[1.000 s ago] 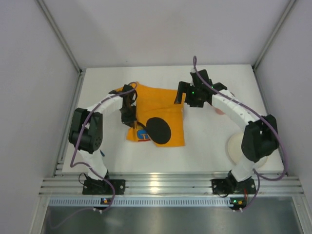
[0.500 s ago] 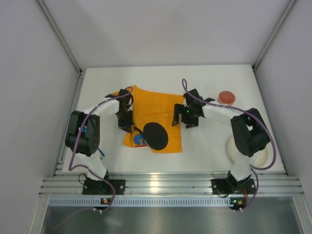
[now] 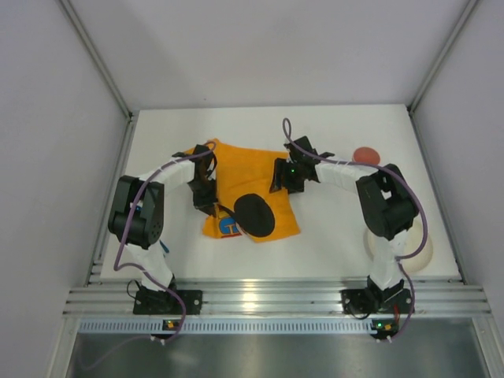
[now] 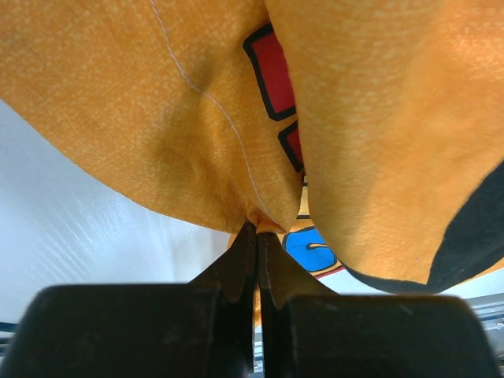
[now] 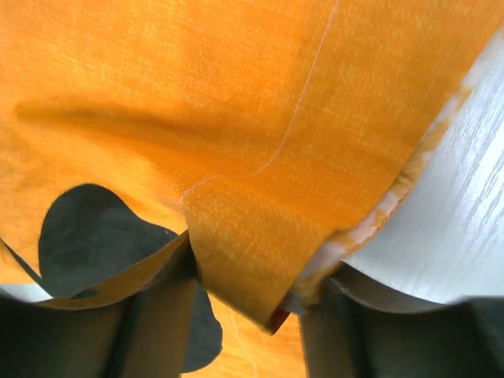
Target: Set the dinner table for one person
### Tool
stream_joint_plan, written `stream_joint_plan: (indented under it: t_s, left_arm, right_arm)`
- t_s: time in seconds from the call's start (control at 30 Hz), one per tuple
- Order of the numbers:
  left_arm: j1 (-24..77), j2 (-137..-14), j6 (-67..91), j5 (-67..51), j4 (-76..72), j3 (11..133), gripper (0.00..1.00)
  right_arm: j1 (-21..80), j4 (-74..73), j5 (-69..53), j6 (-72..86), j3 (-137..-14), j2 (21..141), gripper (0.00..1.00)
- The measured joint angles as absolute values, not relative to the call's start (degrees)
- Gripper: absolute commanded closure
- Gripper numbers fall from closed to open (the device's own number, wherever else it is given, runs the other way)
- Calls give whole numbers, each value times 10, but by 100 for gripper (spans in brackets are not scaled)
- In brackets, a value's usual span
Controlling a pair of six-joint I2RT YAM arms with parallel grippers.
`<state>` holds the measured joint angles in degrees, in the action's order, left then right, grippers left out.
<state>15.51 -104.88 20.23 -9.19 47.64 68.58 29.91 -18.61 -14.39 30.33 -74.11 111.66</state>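
An orange cloth placemat (image 3: 246, 175) with a black mouse-head print (image 3: 254, 214) lies rumpled on the white dinner table (image 3: 335, 224). My left gripper (image 3: 206, 189) is shut on the placemat's left edge; in the left wrist view the jaws (image 4: 258, 228) pinch a thin fold of orange cloth (image 4: 157, 118) lifted off the tabletop. My right gripper (image 3: 282, 176) is at the placemat's right edge. In the right wrist view its jaws (image 5: 252, 264) stand apart with a raised fold of the hem (image 5: 244, 236) between them.
A small red round thing (image 3: 365, 155) sits at the back right of the table. A white plate (image 3: 425, 253) lies at the front right, partly under the right arm. Grey walls and metal rails border the table.
My right gripper swung left from the back right to the placemat's right edge, and its jaws narrowed around the hem. The red thing stayed in view. The left gripper kept its grip.
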Motion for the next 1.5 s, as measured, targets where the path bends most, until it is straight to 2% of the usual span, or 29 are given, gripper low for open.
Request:
stream_joint_plan:
  t_s: [0.03, 0.07, 0.1, 0.13, 0.4, 0.57, 0.7, 0.9, 0.93, 0.97, 1.0, 1.07, 1.1, 1.13, 1.27, 1.33, 1.37, 1.5]
  left_arm:
    - [155, -1049, 202, -92, 476, 686, 100]
    - [155, -1049, 202, -91, 476, 686, 100]
    - [155, -1049, 202, -91, 476, 686, 100]
    - [155, -1049, 202, -91, 477, 686, 100]
    - [153, -1049, 192, -78, 481, 686, 100]
    - [132, -1049, 178, -63, 489, 686, 100]
    - [113, -1047, 172, -48, 500, 686, 100]
    - [109, -1031, 169, -29, 515, 686, 100]
    - [110, -1027, 169, -27, 517, 686, 100]
    - [110, -1022, 170, -24, 519, 686, 100]
    - [110, -1018, 170, -22, 521, 686, 100]
    - [110, -1009, 170, -18, 527, 686, 100]
    - [110, -1005, 172, -17, 531, 686, 96]
    - [110, -1001, 174, -16, 535, 686, 71]
    - [110, -971, 189, 0, 560, 686, 44]
    - [110, -953, 197, 7, 575, 692, 20]
    - [110, -943, 203, 11, 584, 699, 2]
    - [110, -912, 228, 14, 600, 737, 2]
  right_arm:
    - [299, -187, -142, 300, -742, 1119, 73]
    - [299, -188, -142, 296, -743, 1120, 81]
    - [299, -189, -142, 295, -743, 1122, 95]
    - [299, -192, -143, 295, -743, 1122, 100]
    - [285, -225, -110, 284, -691, 1086, 100]
    - [220, -298, -47, 268, -662, 1026, 100]
    - [154, -328, -4, 252, -667, 1011, 100]
    - [149, -366, 16, 234, -719, 1036, 100]
    - [149, -367, 16, 231, -726, 1041, 99]
    - [149, -369, 17, 230, -729, 1044, 93]
    - [150, -370, 17, 229, -730, 1047, 73]
    - [150, -378, 19, 226, -730, 1048, 48]
    - [150, -383, 20, 225, -730, 1048, 33]
    - [150, -387, 23, 224, -730, 1048, 32]
    - [152, -411, 40, 219, -731, 1046, 28]
    - [154, -429, 51, 219, -733, 1041, 28]
    - [157, -434, 55, 219, -733, 1035, 28]
    - [175, -467, 64, 220, -756, 997, 27]
